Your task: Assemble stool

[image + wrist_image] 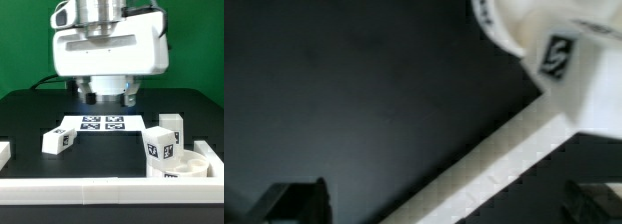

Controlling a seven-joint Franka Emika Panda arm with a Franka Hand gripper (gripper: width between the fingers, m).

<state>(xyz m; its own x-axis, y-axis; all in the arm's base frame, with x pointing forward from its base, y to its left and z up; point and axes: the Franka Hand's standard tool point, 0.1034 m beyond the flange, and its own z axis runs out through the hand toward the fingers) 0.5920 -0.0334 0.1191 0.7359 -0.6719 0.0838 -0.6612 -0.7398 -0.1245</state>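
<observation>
White plastic pieces of the stool are gathered mostly at the exterior view's right, where the round seat (188,168) lies in the corner made by the border rails (100,188). I think the corner is used so that the seat cannot slide when a leg is pressed into it. Two legs stand upright there, a front leg (157,143) and a rear leg (171,127), close to the seat or on it; whether they sit already in their sockets I cannot tell. The third leg (57,141) lies on its side on the black counter (25,115), well apart from the others, toward the exterior view's left.

The hand (108,98) hangs above the counter near a rail, spread wide and holding nothing. In the wrist view its dark fingertips (295,200) stand far from each other, with only the counter and a rail between them.

Room for moving is good in the middle: the counter around the lying leg is bare, so the hand could come down on it from above. Near the seat it is tighter, because the rails and the upright legs stand close together, and a wide hand could knock one of them
</observation>
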